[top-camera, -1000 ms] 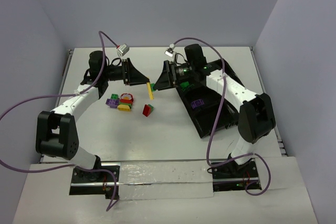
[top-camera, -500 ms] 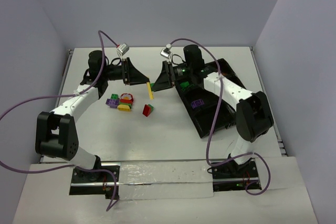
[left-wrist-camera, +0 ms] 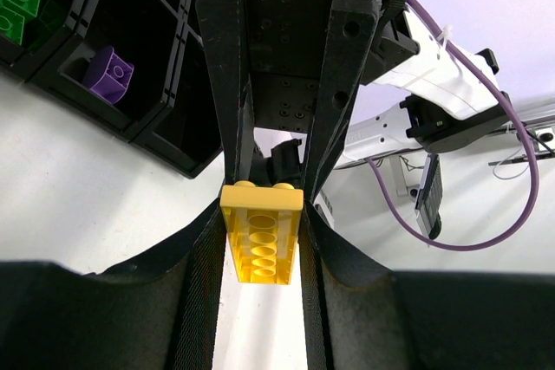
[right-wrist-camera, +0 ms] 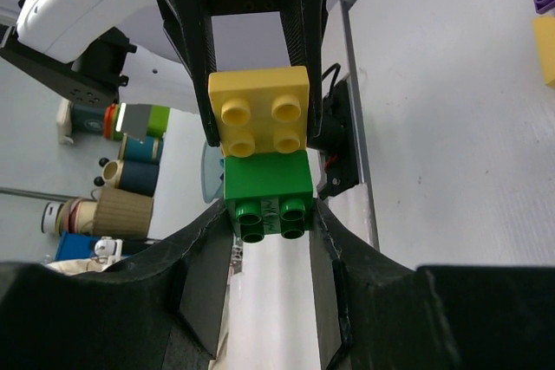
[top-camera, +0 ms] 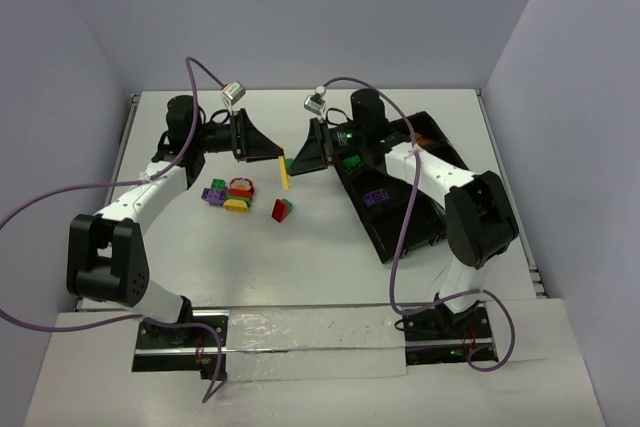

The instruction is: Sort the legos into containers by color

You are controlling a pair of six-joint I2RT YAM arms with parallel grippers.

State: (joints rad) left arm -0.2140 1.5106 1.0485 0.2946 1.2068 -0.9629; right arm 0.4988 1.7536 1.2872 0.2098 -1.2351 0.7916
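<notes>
Inventory, by colour. Yellow bricks. Green bricks. Purple bricks. Red bricks. Tray [top-camera: 396, 243]: black. Table [top-camera: 300, 267]: white. Walls [top-camera: 300, 17]: pale lilac.

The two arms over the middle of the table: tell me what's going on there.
They hold one stacked pair of bricks between them, above the table. The left gripper is clamped on the yellow brick, and the right gripper is closed around the green brick stuck to it, so they look set to pull the two apart. A purple brick already lies in one compartment of the black tray. A small heap of loose bricks waits on the table.
</notes>
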